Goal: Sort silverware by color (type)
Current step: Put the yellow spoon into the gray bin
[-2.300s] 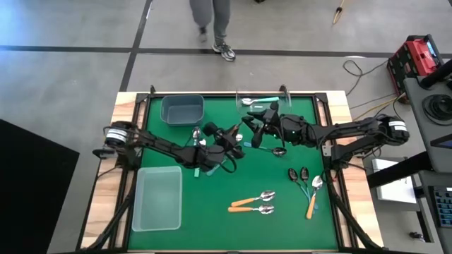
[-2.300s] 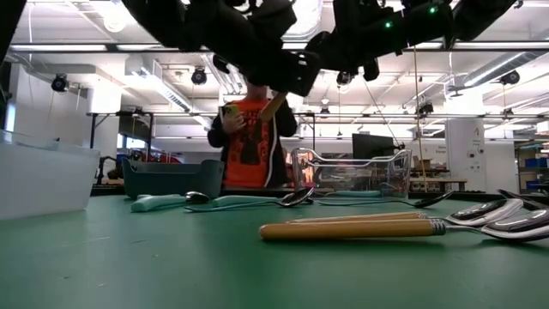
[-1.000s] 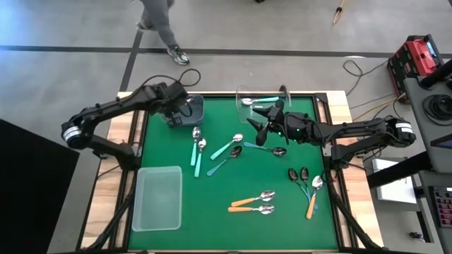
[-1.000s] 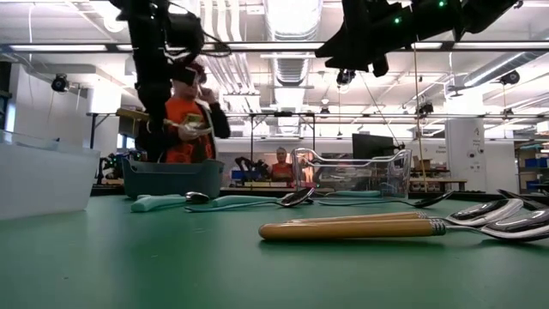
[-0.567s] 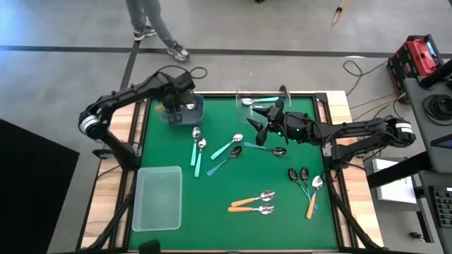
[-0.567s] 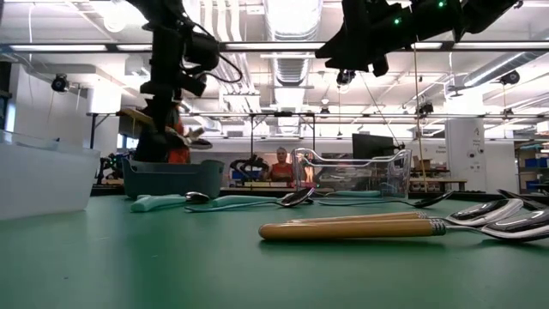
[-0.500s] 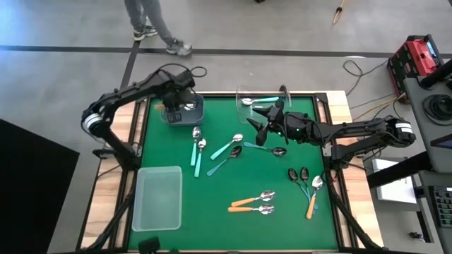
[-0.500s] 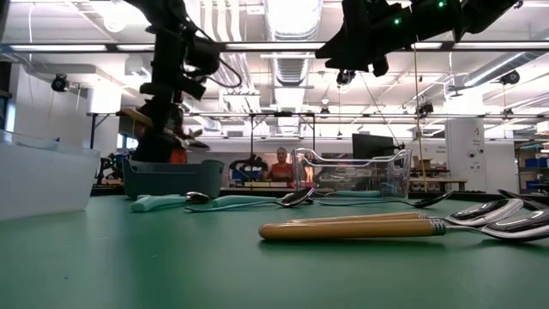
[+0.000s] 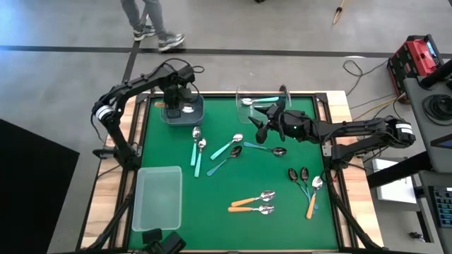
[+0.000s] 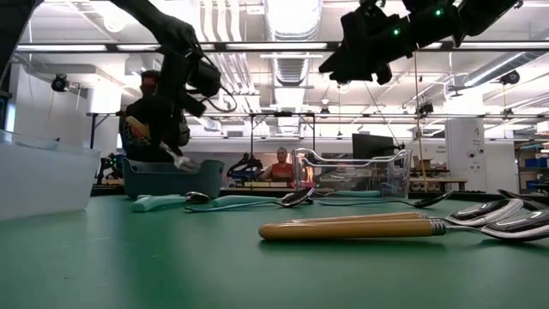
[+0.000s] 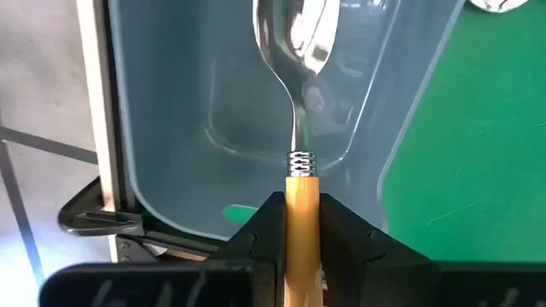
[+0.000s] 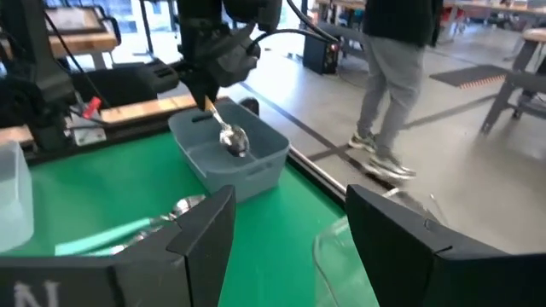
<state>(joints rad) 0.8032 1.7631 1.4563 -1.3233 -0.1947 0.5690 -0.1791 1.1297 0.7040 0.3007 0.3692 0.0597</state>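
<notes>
So we've got three containers on the green counter (image 9: 282, 176). The grey-blue bin (image 9: 183, 109) sits at the far left corner, and right over it the left hand (image 9: 174, 94) is clamped shut on an orange-handled spoon (image 11: 298, 128), bowl end pointing down into the bin. From the left wrist view we only see bare plastic on the part of the bin floor that shows, plus a small green mark near one wall; we can't tell what that is.

The clear bin (image 9: 157, 198) sits near the front left, well apart from the spoons, and we see nothing in it from above. The clear tray (image 9: 260, 99) at the far edge has a teal-handled spoon (image 9: 258, 100) lying in it.

The right hand (image 9: 259, 121) hovers just in front of that tray with its fingers spread wide, holding nothing.

Loose on the counter:
- four teal spoons (image 9: 214, 150) in the middle
- a dark spoon (image 9: 269, 149) just beside them
- two orange-handled spoons (image 9: 252, 203) side by side near the front
- a mixed cluster (image 9: 306, 181) on the right: two dark ones, plus one with an orange handle

A person (image 9: 150, 21) is walking on the floor beyond the counter.
</notes>
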